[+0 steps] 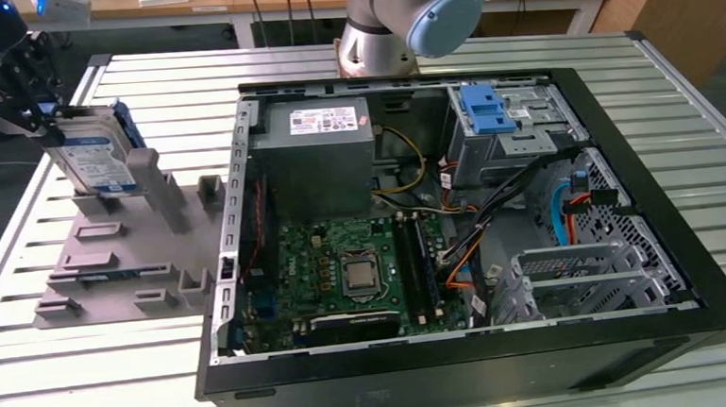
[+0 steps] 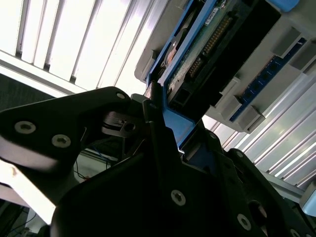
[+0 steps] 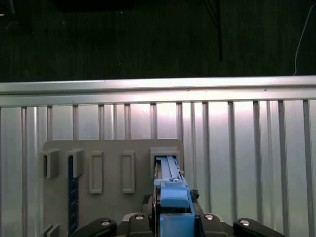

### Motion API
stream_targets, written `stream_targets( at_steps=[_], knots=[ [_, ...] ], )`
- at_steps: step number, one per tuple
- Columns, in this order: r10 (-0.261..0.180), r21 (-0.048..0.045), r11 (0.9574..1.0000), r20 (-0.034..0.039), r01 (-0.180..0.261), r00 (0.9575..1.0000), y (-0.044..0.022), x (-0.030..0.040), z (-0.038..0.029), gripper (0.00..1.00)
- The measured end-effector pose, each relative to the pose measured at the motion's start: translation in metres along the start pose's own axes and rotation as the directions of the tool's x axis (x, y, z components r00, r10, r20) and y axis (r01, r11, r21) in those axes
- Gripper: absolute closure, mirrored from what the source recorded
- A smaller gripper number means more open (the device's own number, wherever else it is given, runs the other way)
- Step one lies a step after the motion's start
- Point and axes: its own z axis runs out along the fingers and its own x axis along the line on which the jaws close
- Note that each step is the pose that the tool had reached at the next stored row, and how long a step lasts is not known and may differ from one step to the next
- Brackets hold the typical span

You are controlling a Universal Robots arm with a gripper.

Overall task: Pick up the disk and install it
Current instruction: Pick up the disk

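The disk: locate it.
The silver hard drive in its blue bracket stands on edge at the exterior view's left, at the grey fixture beside the black computer case, tool gripping it.

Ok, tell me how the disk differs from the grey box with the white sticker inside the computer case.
The disk is small, silver and framed in blue; the grey box is much bigger and plain grey. The disk stands on edge at the grey fixture, outside the computer case; the grey box sits inside it. The gripper grips the disk, not the grey box. Both are rectangular and labelled.
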Motion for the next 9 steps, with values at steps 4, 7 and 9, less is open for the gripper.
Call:
stream_targets(
  at_steps=[4,7,9],
  knots=[
    [0.0,0.0003,1.0,0.0001,0.0,1.0,0.0,0.0,-0.0016,0.63],
    [0.0,0.0003,1.0,0.0001,0.0,1.0,0.0,-0.0001,-0.0028,0.63],
    [0.0,0.0004,1.0,0.0002,0.0,1.0,0.0,-0.0001,-0.0033,0.63]
  ],
)
